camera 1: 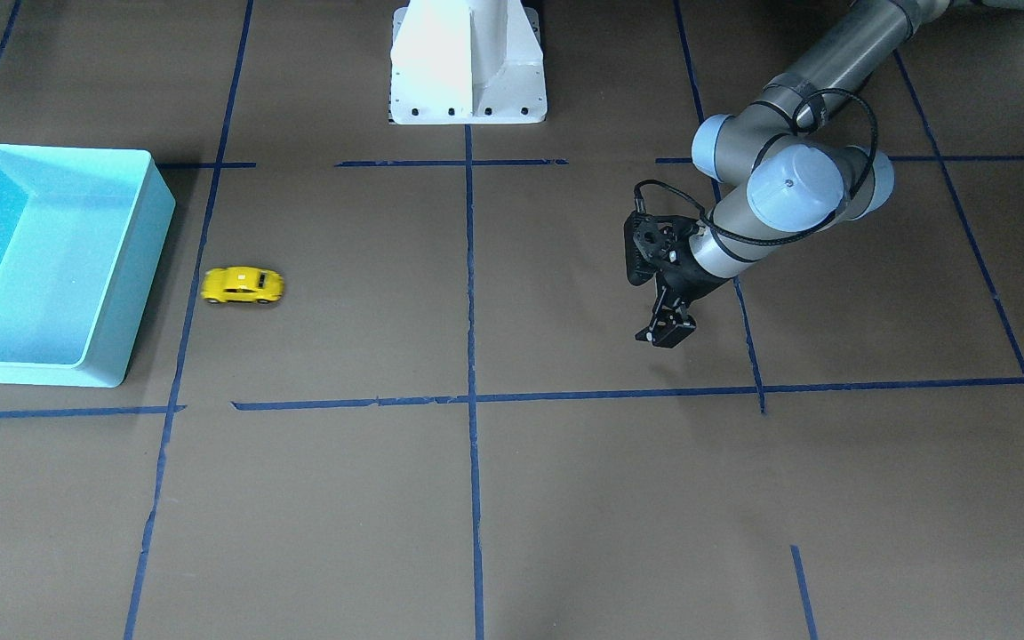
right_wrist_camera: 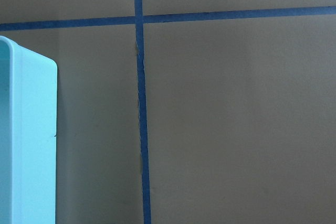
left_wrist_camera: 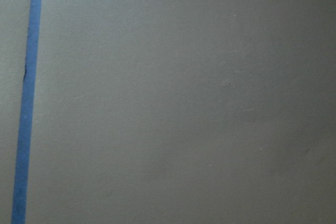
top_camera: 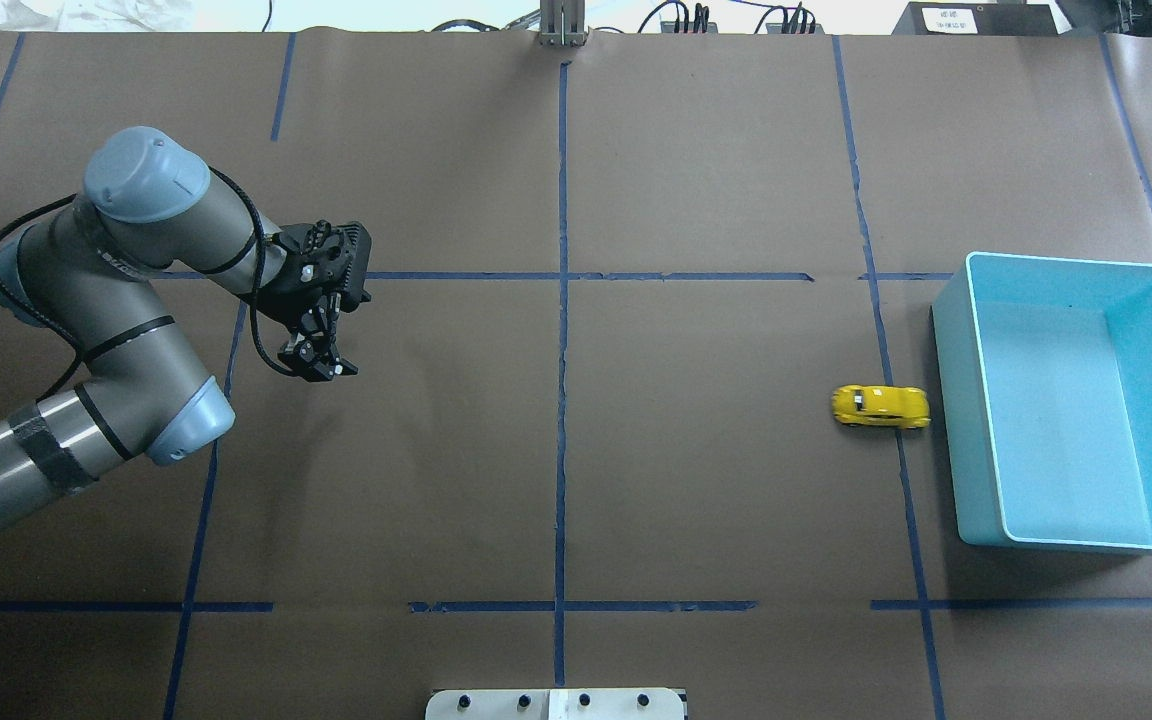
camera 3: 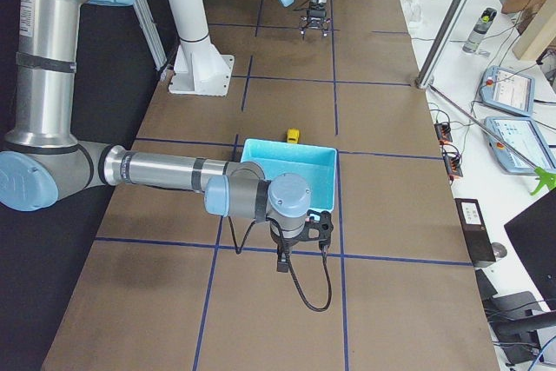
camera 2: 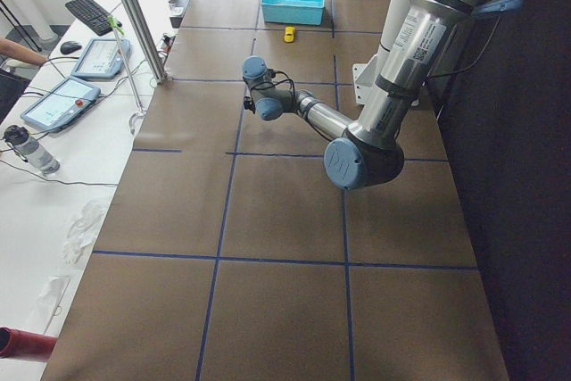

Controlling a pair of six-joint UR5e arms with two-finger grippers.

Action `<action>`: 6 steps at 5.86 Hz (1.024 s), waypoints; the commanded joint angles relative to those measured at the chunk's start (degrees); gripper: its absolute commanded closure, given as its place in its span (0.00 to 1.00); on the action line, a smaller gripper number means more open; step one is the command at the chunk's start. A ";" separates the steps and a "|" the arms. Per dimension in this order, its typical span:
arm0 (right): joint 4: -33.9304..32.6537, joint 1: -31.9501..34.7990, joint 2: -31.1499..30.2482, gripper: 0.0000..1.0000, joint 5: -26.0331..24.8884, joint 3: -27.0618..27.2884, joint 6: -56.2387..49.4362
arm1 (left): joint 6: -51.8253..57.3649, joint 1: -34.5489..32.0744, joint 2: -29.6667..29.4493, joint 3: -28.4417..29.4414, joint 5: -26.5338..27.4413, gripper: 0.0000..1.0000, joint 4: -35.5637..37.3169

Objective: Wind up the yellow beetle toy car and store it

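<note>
The yellow beetle toy car (camera 1: 242, 285) stands on its wheels on the brown table, just beside the light blue bin (camera 1: 146, 293). It also shows in the overhead view (top_camera: 880, 406), left of the bin (top_camera: 951, 420). My left gripper (top_camera: 318, 368) hangs over the table's far other half, points down, and looks open and empty; it also shows in the front view (camera 1: 668, 333). My right gripper (camera 3: 282, 260) shows only in the exterior right view, by the bin's (camera 3: 304, 158) near corner, away from the car (camera 3: 294, 135). I cannot tell whether it is open or shut.
The robot's white base (camera 1: 468, 62) stands at the table's edge. Blue tape lines cross the brown table. The right wrist view shows the bin's corner (right_wrist_camera: 31, 145) and tape. Monitors, cables and an aluminium post (camera 3: 447, 32) stand beside the table.
</note>
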 commanded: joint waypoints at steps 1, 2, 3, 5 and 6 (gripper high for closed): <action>0.00 0.00 0.00 0.00 0.00 0.00 0.00 | -1.71 -3.35 2.74 -8.92 0.08 0.00 15.65; 0.09 0.00 0.00 0.00 0.00 0.09 0.00 | -1.72 -5.45 2.92 -12.71 0.17 0.00 25.94; -0.09 0.00 0.09 0.00 0.17 0.00 0.17 | -1.81 -7.82 2.92 -15.01 0.78 0.00 35.79; 0.09 0.09 0.01 0.00 3.06 0.87 0.26 | -6.68 -15.45 5.89 -16.10 1.05 0.00 42.91; 0.09 0.09 -0.34 0.00 2.82 3.23 0.61 | -21.26 -19.23 7.83 -15.14 0.96 0.00 42.31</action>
